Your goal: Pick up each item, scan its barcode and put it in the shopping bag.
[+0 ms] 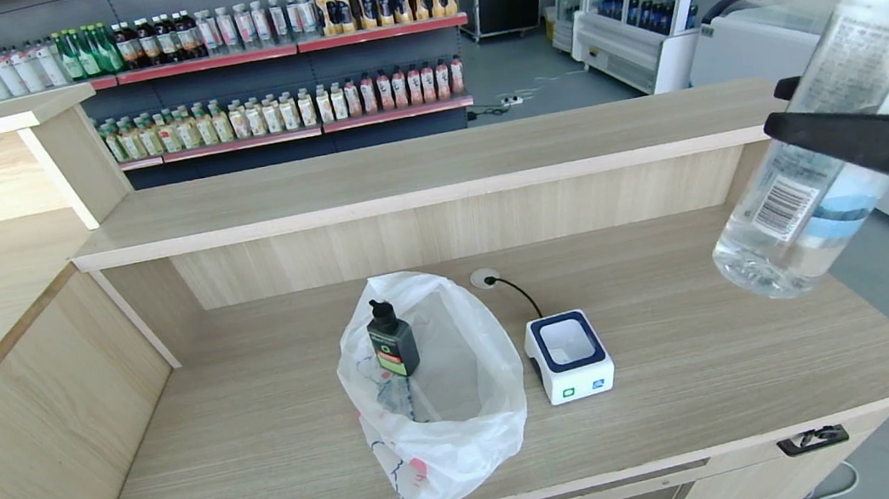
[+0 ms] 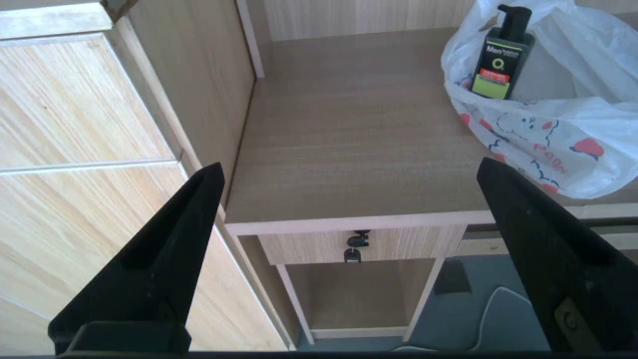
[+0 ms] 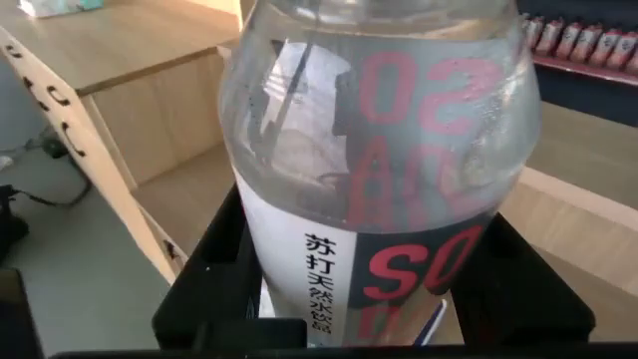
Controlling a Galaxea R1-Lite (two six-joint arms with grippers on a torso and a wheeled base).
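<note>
My right gripper [image 1: 787, 110] is clamped on a clear water bottle [image 1: 787, 239], held tilted in the air at 2 o'clock from the scanner [image 1: 569, 358]. The shopping bag [image 1: 467, 418] stands open on the counter [image 1: 724, 350], just at the scanner's 9 o'clock, with a dark pump bottle [image 1: 392, 342] inside. My left gripper [image 2: 349, 179] is spread wide, holding nothing.

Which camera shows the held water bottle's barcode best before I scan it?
The head view: the barcode faces that camera, near the base of the clear bottle held by the right gripper. The right wrist view gives the bottle's lettered side close up between the jaws. The left wrist view faces the shopping bag.
</note>
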